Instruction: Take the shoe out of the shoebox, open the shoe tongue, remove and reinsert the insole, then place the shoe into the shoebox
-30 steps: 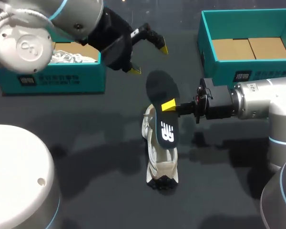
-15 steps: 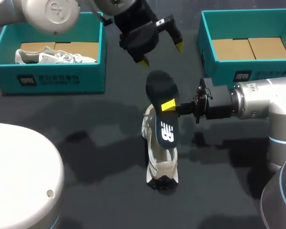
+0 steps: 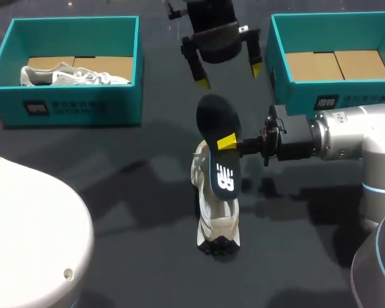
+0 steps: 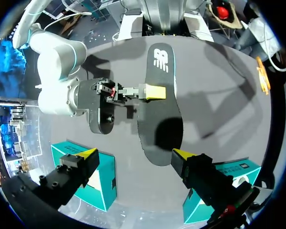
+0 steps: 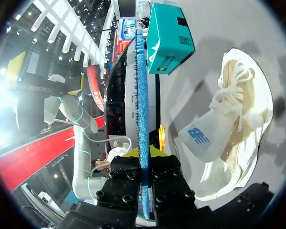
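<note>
My right hand point(image 3: 226, 142) comes in from the right side and is clamped on the insole point(image 3: 216, 128), both fingers pinching one long edge at about mid-length. The insole is held up over the table point(image 3: 115, 192), its long axis running near-to-far and slightly slanted. Its rounded plain end points away toward the boxes; the end with the white logo points back toward me and sits over the shoe point(image 3: 216, 221). The insole's top face is flat, matte black and foam-like. In the right wrist view it is seen edge-on as a thin blue strip point(image 5: 142, 95) between the fingers.

The shoe is a cream-white lace-up sneaker with a soft upper, lying on the table below the insole on roughly the same near-far line, tongue point(image 5: 200, 138) pulled out.

My left hand point(image 3: 230, 76) hangs beyond the insole's far end, fingers spread wide, holding nothing.

The teal cardboard shoebox point(image 3: 70, 106) at far left holds another pale shoe point(image 3: 74, 76). The second teal shoebox point(image 3: 333, 96) is at far right.
</note>
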